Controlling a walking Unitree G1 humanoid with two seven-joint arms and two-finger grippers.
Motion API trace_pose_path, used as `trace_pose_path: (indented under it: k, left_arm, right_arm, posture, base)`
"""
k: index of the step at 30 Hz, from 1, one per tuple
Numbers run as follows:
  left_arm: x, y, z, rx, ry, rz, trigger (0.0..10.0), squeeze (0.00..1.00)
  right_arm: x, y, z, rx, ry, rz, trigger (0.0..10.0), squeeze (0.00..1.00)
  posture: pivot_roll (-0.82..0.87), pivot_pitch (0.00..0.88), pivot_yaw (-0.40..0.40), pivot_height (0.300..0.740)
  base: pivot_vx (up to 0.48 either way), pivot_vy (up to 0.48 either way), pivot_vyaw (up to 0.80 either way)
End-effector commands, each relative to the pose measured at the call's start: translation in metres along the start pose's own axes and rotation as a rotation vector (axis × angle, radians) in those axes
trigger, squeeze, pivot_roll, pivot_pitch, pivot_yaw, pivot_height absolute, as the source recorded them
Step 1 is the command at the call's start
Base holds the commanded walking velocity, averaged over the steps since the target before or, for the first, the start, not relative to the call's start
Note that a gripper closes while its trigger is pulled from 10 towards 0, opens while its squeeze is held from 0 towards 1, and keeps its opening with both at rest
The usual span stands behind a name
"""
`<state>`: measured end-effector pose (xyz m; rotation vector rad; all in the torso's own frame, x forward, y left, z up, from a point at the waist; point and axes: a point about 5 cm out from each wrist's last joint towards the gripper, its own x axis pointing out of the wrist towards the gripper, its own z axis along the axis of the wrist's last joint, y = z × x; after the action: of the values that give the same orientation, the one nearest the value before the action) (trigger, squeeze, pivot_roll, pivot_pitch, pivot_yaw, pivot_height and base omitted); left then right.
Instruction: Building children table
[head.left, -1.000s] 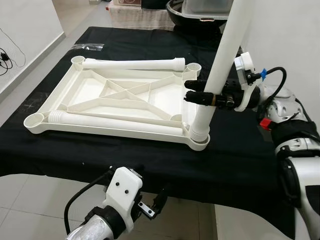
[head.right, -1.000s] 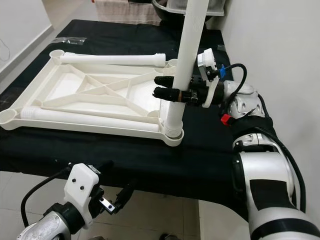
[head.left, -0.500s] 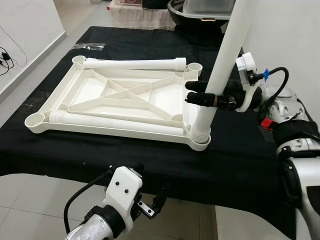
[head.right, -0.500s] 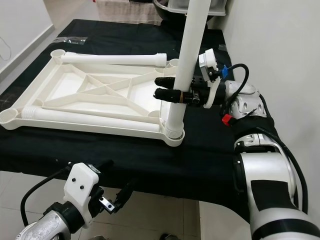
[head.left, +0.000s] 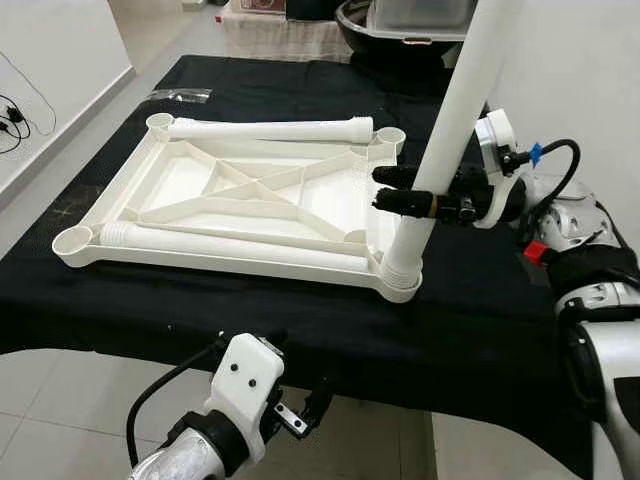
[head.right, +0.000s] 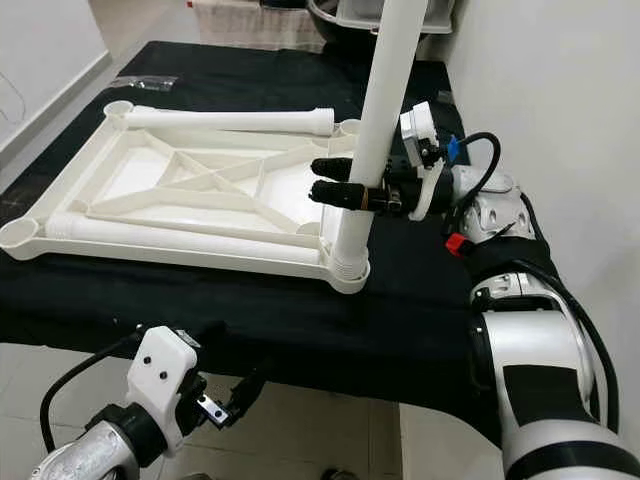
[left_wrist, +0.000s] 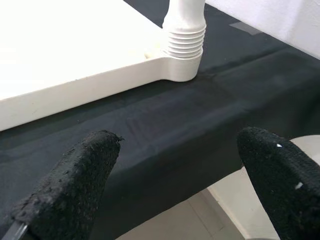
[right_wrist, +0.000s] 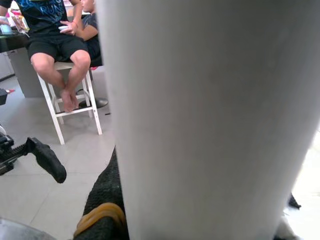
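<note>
White plastic children's tabletop (head.left: 200, 215), inverted with its ribbed underside facing up, lies flat on a surface covered by a black cloth (head.left: 480, 320). Round leg sockets mark its corners. Two loose table legs rest on the tabletop: one leg (head.left: 265, 128) along the far edge at 12 o'clock, another leg (head.left: 230, 247) along the near edge at 6 o'clock. A third upright leg (head.left: 455, 120) stands in the near corner socket (head.left: 398, 283) at about 4 o'clock of the tabletop, leaning slightly away from vertical, its ridged collar seated at the socket rim.

Right end effector (head.left: 400, 190) reaches in from 3 o'clock and is clamped on the upright leg a little above the socket, one black finger on each side of the tube; in the right wrist view the leg's white wall (right_wrist: 210, 110) sits directly against the finger pad. Seated persons on a white stool (right_wrist: 72, 107) appear in the background of that view.

Left end effector (head.left: 305, 410) hovers higher than the surface, just beyond the near edge of the surface at 6 o'clock, fingers (left_wrist: 75, 180) spread apart and holding nothing, facing the cloth edge and the socket.
</note>
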<state>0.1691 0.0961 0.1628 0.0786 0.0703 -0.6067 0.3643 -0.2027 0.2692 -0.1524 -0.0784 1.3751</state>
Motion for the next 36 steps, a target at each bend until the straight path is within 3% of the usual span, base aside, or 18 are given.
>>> trace_pose_path:
  k: [1,9,24,36]
  left_arm:
    - [-0.004,-0.001,-0.001,0.005,0.012,-0.018,10.0,0.0]
    - [-0.003,0.0,0.0,0.013,0.012,-0.024,10.0,0.0]
    - [-0.004,-0.003,0.001,0.007,0.009,-0.015,10.0,0.0]
    - [-0.003,-0.002,0.0,0.005,0.011,-0.006,10.0,0.0]
  right_arm:
    - [-0.006,0.006,-0.022,0.074,0.085,0.023,10.0,0.0]
    - [-0.004,0.003,-0.019,0.054,0.079,0.001,10.0,0.0]
    - [0.015,-0.002,-0.02,0.04,0.044,-0.034,10.0,0.0]
    - [0.013,0.0,-0.025,0.066,0.051,-0.024,10.0,0.0]
  posture:
    - [0.18,0.148,-0.006,0.74]
    - [0.19,0.154,-0.004,0.74]
    - [0.18,0.174,-0.025,0.74]
    - [0.17,0.179,-0.028,0.74]
  base:
    - [0.0,0.0,0.0]
    - [0.0,0.0,0.0]
    - [0.0,0.0,0.0]
    - [0.0,0.0,0.0]
